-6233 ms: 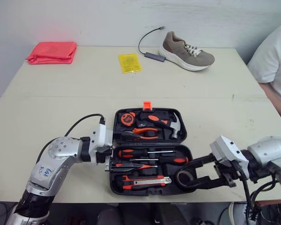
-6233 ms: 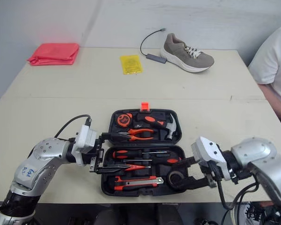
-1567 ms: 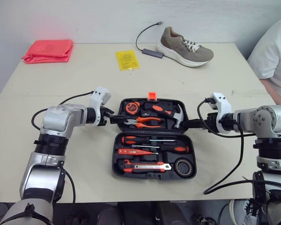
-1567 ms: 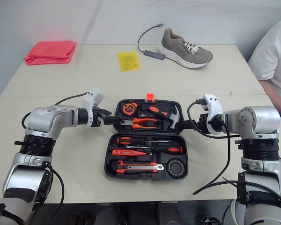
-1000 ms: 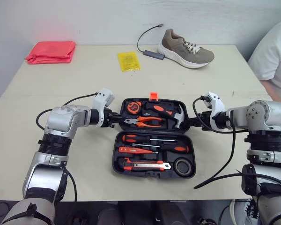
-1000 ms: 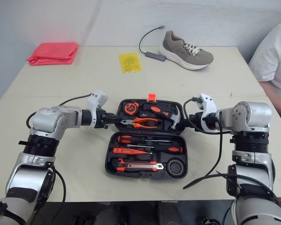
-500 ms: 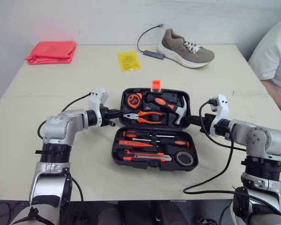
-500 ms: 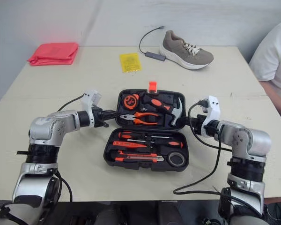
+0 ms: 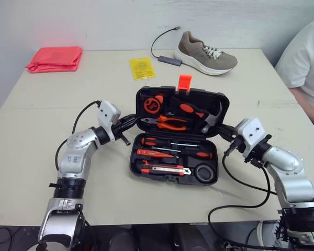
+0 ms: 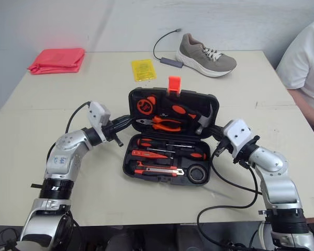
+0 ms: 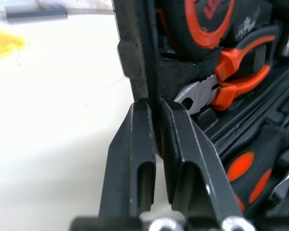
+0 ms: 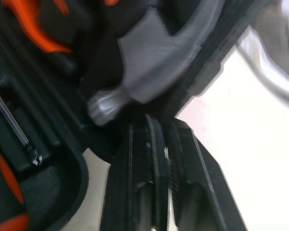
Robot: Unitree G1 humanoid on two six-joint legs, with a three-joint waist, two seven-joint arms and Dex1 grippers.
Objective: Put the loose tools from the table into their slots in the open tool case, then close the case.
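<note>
Closing is judged to be the step in hand. The tool case lies on the table with every slot seemingly filled, and its lid is held part-raised. The lid's left rim is pinched by the left gripper and its right rim by the right gripper, with the fingers pressed nearly together. Next, the lid should be swung down evenly onto the base. The right-hand pinch is hard to make out, and the hinge cannot be seen.

1 tool case; 1 tape measure; 1 pliers; 1 hammer; 3 screwdrivers; 1 utility knife; 1 tape roll; 1 shoe; 1 red cloth; 1 yellow packet; 1 cable.
</note>
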